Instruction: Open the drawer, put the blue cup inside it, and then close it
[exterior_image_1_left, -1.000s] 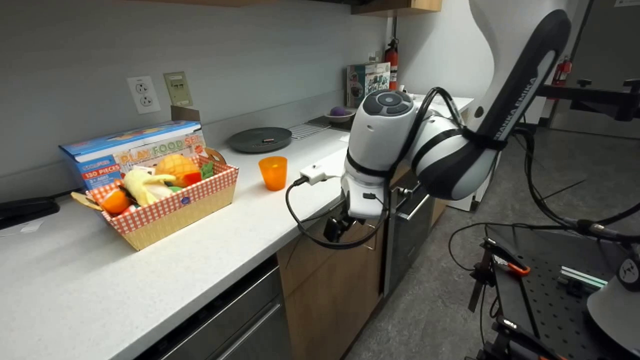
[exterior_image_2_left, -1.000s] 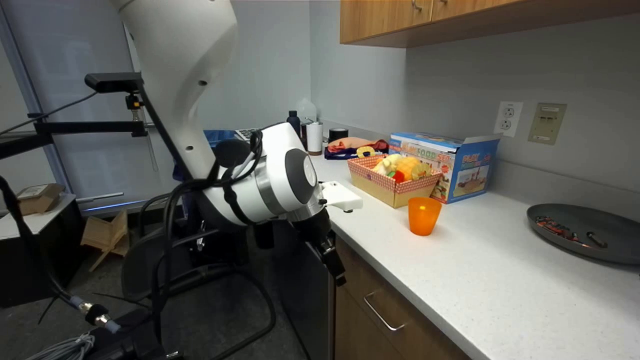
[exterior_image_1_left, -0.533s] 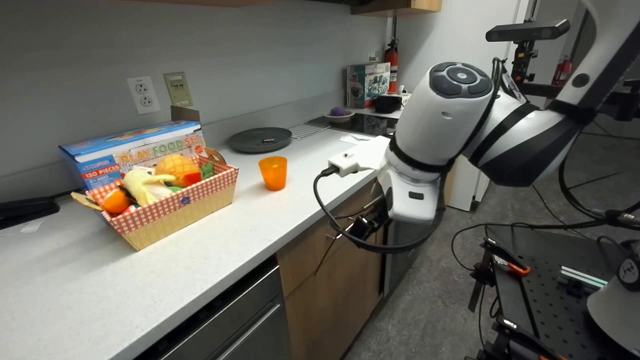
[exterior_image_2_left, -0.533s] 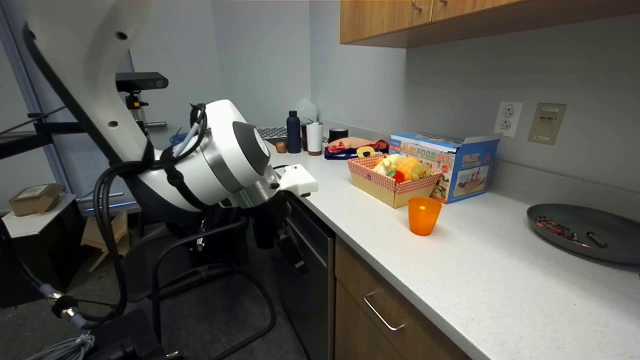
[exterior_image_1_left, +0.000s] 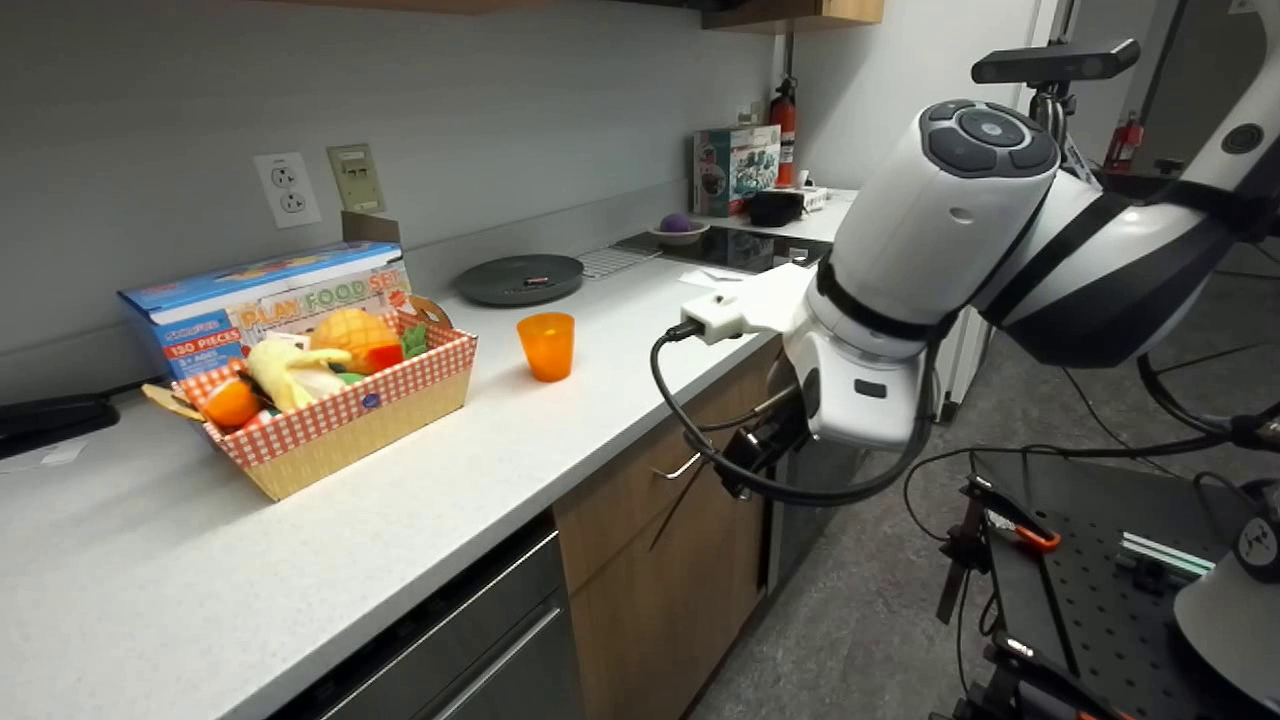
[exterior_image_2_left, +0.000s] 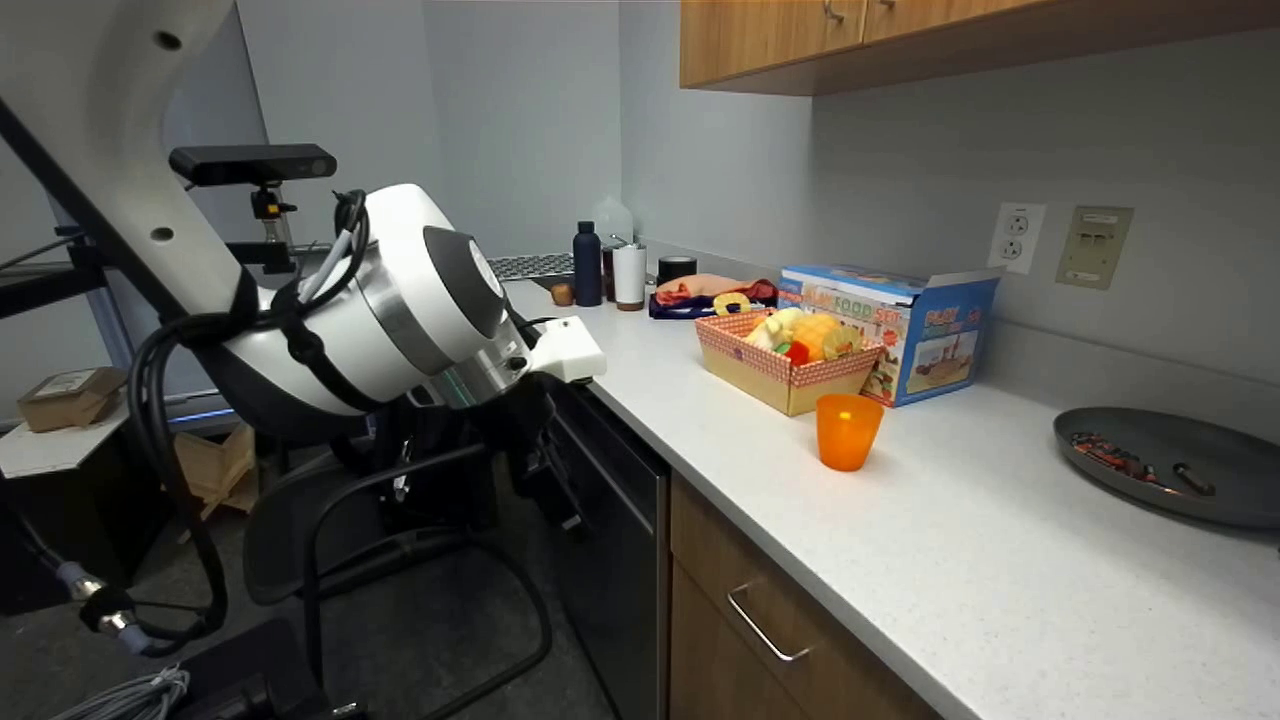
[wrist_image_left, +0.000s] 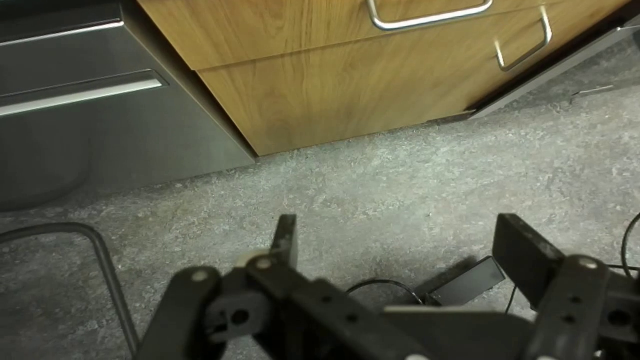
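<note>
In the wrist view, the drawer (wrist_image_left: 280, 30) looks closed, its slim metal bar handle (wrist_image_left: 434, 20) at the top edge; a second metal handle (wrist_image_left: 527, 56) sits on the wooden panel (wrist_image_left: 350, 95) below, so a reach that dips too low might hook the wrong one. The Robotiq gripper (wrist_image_left: 400, 232) hangs over the floor (wrist_image_left: 375, 190), fingers spread wide with nothing between them, apart from both handles.

In an exterior view, the black cable (exterior_image_1_left: 820, 498) hanging in a loop by the gripper worries me most: sweep the gripper along the drawer front and it could snag on the bar handle. The orange cup (exterior_image_1_left: 546, 347) is the only cup I find from here, and might be taken by mistake. The Panda arm (exterior_image_1_left: 930, 220) stretches from the right of the view, its fingers slanting downward below the level of the counter (exterior_image_1_left: 500, 450).

In an exterior view, the white bracket (exterior_image_2_left: 575, 350) on the arm juts out by the counter's edge, and pushing in for the drawer could knock it there. The arm slopes down from the upper left, and the black gripper is lost against the dark appliance front (exterior_image_2_left: 615, 590); touching or not, I can't say. The blue cup shows in no view; whether the drawer holds it, I cannot tell.
</note>
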